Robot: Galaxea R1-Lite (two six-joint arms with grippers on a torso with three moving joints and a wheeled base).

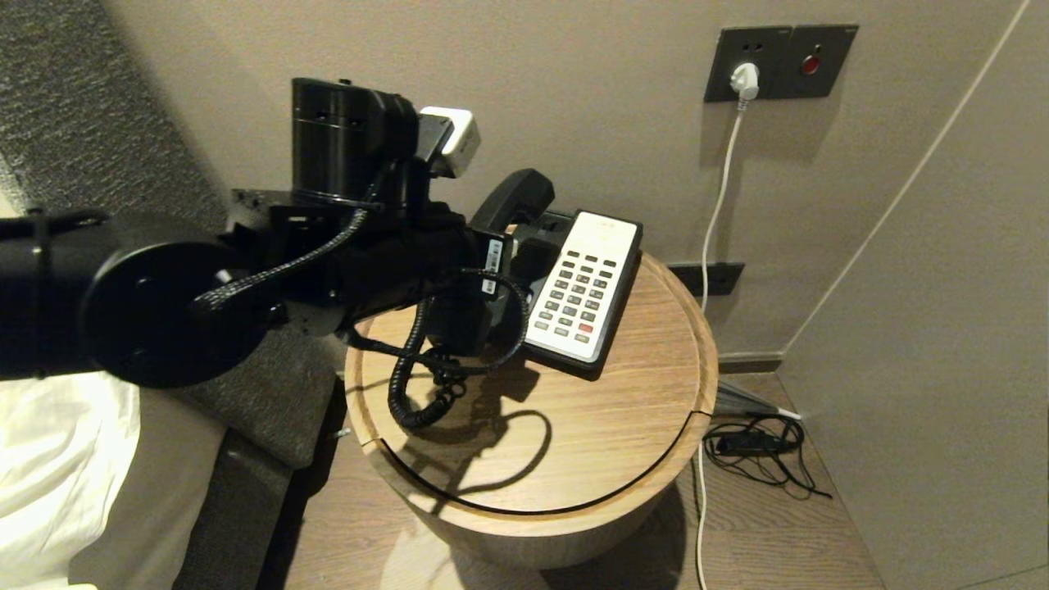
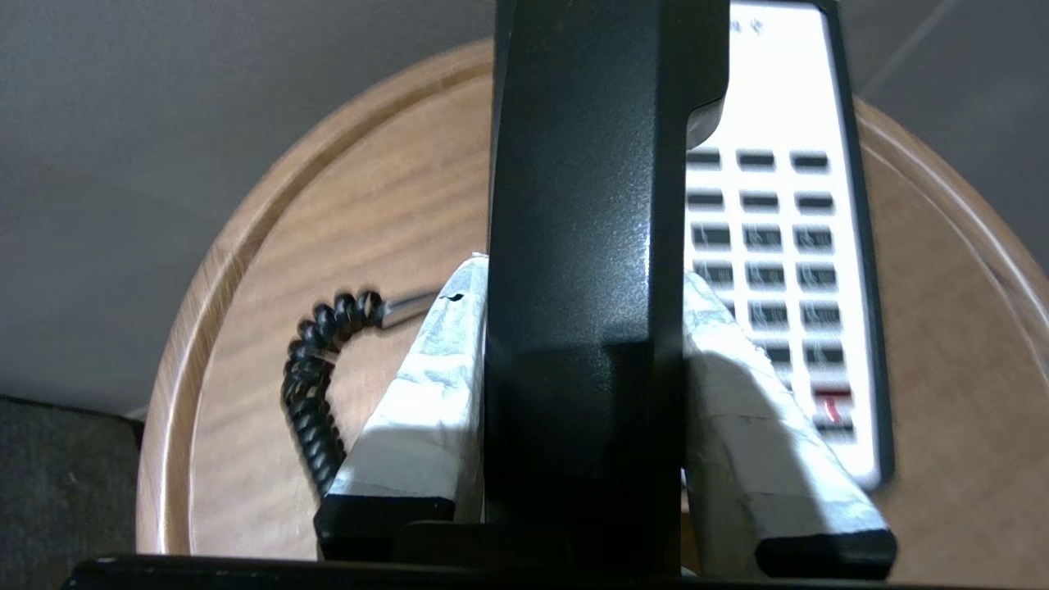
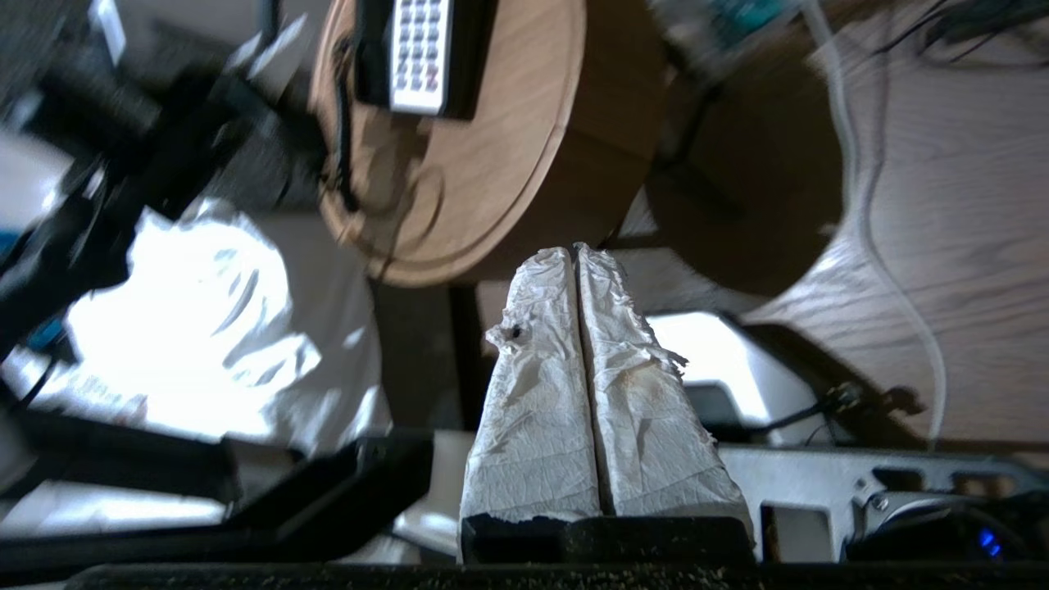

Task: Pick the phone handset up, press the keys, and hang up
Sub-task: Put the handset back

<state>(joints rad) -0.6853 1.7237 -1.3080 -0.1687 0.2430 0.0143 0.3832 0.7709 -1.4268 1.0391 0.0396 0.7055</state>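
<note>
From my head: my left gripper [image 1: 492,270] has the handset [image 1: 512,197] lifted above the phone [image 1: 583,287] on the round wooden table [image 1: 623,426], with a wall socket [image 1: 778,61] at two o'clock. Left wrist: both taped fingers [image 2: 426,385] clamp the handset [image 2: 586,246], coiled cord [image 2: 315,385] at nine o'clock. Right wrist: my right gripper [image 3: 578,262] is pressed together, empty, away from the table [image 3: 508,164].

No legible text; phone keypad [image 1: 583,288] markings, arm label [image 1: 492,264] unreadable.
</note>
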